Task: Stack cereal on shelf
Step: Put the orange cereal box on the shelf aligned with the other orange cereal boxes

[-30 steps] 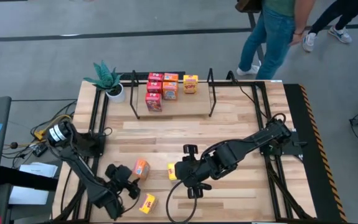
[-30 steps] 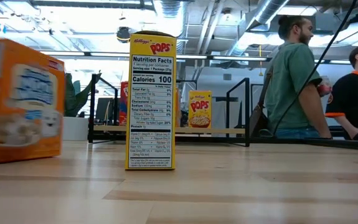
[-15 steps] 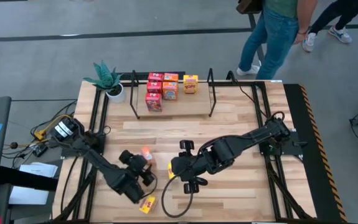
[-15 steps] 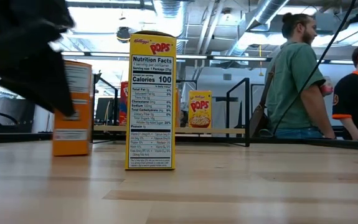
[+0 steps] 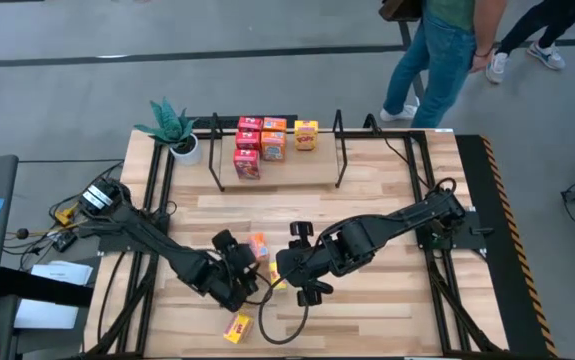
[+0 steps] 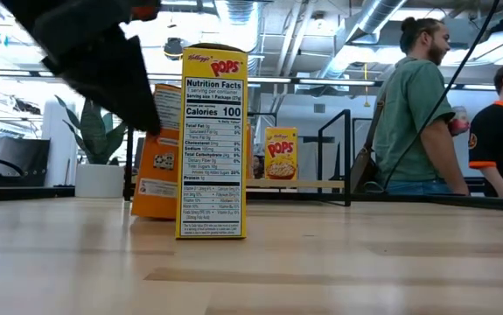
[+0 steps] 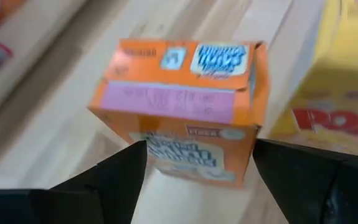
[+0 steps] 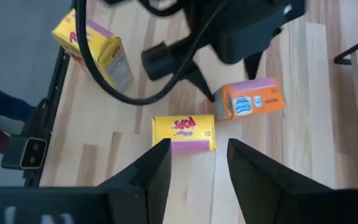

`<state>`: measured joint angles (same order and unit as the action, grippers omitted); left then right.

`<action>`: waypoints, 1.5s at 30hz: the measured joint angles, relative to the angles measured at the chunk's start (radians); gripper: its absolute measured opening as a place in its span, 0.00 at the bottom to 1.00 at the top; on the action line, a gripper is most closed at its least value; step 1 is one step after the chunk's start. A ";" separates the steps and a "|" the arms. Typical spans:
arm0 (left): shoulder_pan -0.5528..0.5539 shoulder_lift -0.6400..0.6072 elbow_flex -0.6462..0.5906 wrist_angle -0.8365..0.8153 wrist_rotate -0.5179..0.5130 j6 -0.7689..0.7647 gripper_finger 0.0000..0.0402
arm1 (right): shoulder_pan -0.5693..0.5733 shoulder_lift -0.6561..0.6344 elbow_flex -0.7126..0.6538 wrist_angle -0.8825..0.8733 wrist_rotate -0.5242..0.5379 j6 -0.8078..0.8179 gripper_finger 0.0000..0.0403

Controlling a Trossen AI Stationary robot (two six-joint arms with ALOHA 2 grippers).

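Note:
My left gripper [image 5: 251,256] is part open at an orange cereal box [image 7: 185,106], which is tilted just left of an upright yellow cereal box [image 6: 212,140]. That yellow box stands on its bottom end on the table. My right gripper [image 8: 197,155] hovers open above it, with nothing between its fingers. A second yellow box [image 5: 237,327] lies near the front edge. The shelf [image 5: 277,182] at the table's far side carries several red, orange and yellow boxes [image 5: 267,142] standing on its wooden base. My left gripper's two open fingers are at the orange box's face and edge, not pinching it. The fingers slant down from the near left. The box is tilted, not held; whether its lower end [image 6: 153,213] touches the table I cannot tell.
A white potted plant [image 5: 179,132] stands left of the shelf. Black frame rails [image 5: 157,200] run along both table sides, with cables at the left. People [image 6: 413,114] stand beyond the far edge. Bare wood lies between the shelf and the grippers.
My left gripper has pushed the orange box toward the table's right and far side, rolling as it went. The box has turned about and is now tilted beside the upright yellow box. My right gripper has kept its place.

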<state>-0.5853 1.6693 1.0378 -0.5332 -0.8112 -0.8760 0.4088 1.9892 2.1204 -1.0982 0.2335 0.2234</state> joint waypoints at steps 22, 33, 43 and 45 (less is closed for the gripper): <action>0.021 -0.391 0.000 -0.446 -0.055 -0.108 0.71 | -0.103 0.048 -0.001 0.209 -0.044 -0.063 0.56; -0.034 -0.603 -0.062 -0.552 -0.060 -0.242 0.71 | -0.176 0.130 -0.002 0.247 -0.114 -0.272 0.71; -0.021 -0.698 -0.550 0.288 0.043 -0.112 0.62 | -0.204 0.014 0.003 0.203 -0.105 -0.218 0.71; -0.003 -0.687 -0.615 0.412 0.055 -0.086 0.56 | -0.205 -0.003 0.002 0.198 -0.090 -0.205 0.71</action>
<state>-0.5886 0.9823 0.4229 -0.1213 -0.7566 -0.9619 0.2035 1.9862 2.1226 -0.9000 0.1430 0.0181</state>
